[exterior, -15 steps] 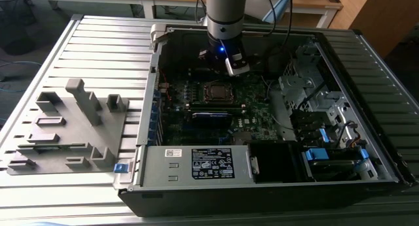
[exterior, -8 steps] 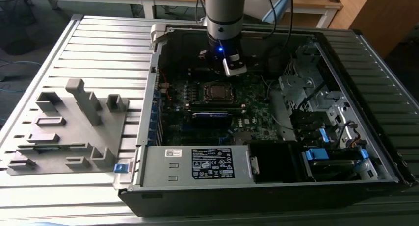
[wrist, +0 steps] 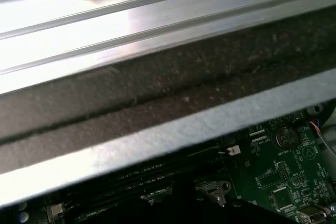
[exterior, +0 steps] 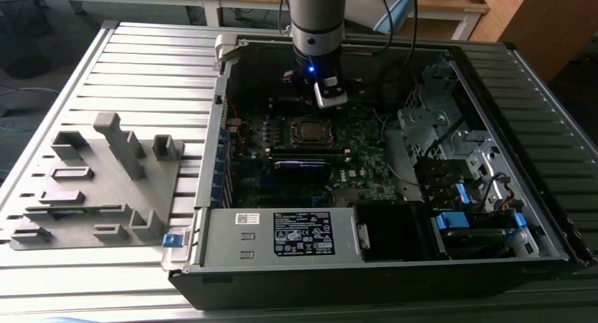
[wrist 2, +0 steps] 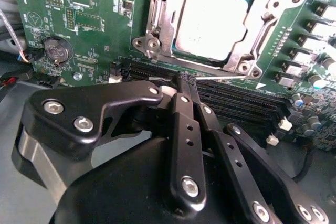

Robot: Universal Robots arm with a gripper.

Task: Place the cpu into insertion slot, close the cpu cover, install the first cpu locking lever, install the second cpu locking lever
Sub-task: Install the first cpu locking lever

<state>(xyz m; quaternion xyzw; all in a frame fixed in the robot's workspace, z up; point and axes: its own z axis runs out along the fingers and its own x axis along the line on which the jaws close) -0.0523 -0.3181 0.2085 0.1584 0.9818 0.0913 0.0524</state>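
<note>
Hanging above the dark green motherboard [exterior: 355, 144] inside the open computer case [exterior: 523, 197], the black gripper [wrist 2: 185, 81] has its fingers pressed together, holding nothing. In the second wrist view, the flat silver-grey square cpu [wrist 2: 210, 22] sits in the metal-rimmed insertion slot [wrist 2: 160, 35], just beyond the fingertips [wrist 2: 185, 81].

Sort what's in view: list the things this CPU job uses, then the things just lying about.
Job:
- dull silver square cpu, seated in the socket
- silver metal cpu cover frame, down around it
- black gripper, fingers shut, empty, beside the socket

Lying about:
- grey plastic fixture block
- round coin battery
- long black memory slots
</note>
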